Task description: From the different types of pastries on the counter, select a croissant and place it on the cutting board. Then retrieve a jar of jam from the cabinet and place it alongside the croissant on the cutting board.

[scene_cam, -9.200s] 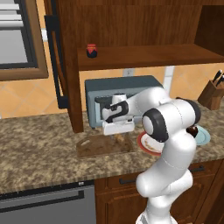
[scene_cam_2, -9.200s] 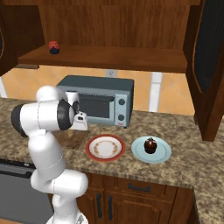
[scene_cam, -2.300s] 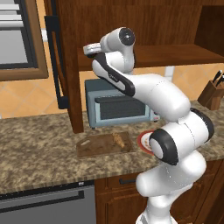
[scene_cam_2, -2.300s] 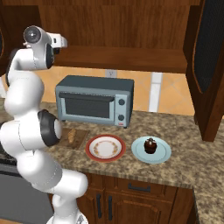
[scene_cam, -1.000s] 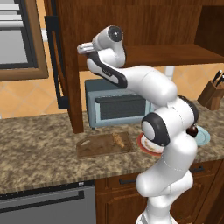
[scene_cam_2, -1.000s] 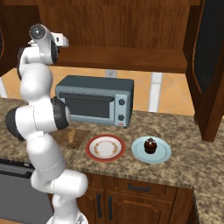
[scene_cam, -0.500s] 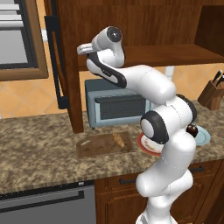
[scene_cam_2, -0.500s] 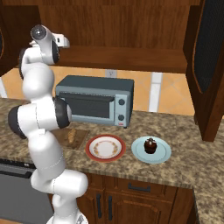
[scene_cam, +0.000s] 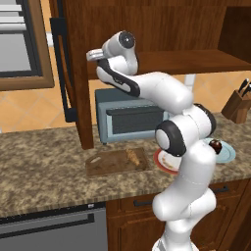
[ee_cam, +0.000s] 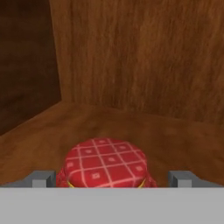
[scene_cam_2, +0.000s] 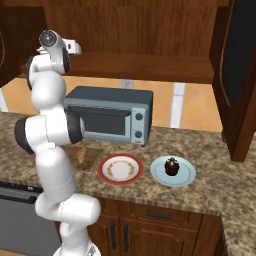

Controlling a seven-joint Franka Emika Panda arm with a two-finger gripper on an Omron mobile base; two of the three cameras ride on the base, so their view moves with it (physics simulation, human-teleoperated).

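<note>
On the cabinet (scene_cam: 147, 29) shelf, the jar of jam (ee_cam: 105, 164) shows its red checked lid from close up. My gripper (ee_cam: 112, 179) is open, one fingertip on each side of the jar with a small gap to it. In the base views the gripper (scene_cam: 91, 55) (scene_cam_2: 76, 48) reaches onto the shelf's left end and hides the jar. The croissant (scene_cam: 132, 157) lies on the right part of the dark cutting board (scene_cam: 105, 164) on the granite counter (scene_cam: 39, 162). A round dark brown pastry (scene_cam_2: 171, 165) sits on a blue plate (scene_cam_2: 186, 176).
A grey toaster oven (scene_cam_2: 112, 115) stands under the shelf behind the board. A red-rimmed plate (scene_cam_2: 120, 168) lies between board and blue plate. The open cabinet door with its black handle (scene_cam: 61, 68) hangs left of the hand. A knife block (scene_cam: 238, 105) stands far right.
The arm has risen from the cutting board to the cabinet shelf. Over the last second the hand has edged left and settled around the jar, which it now hides in the base views.
</note>
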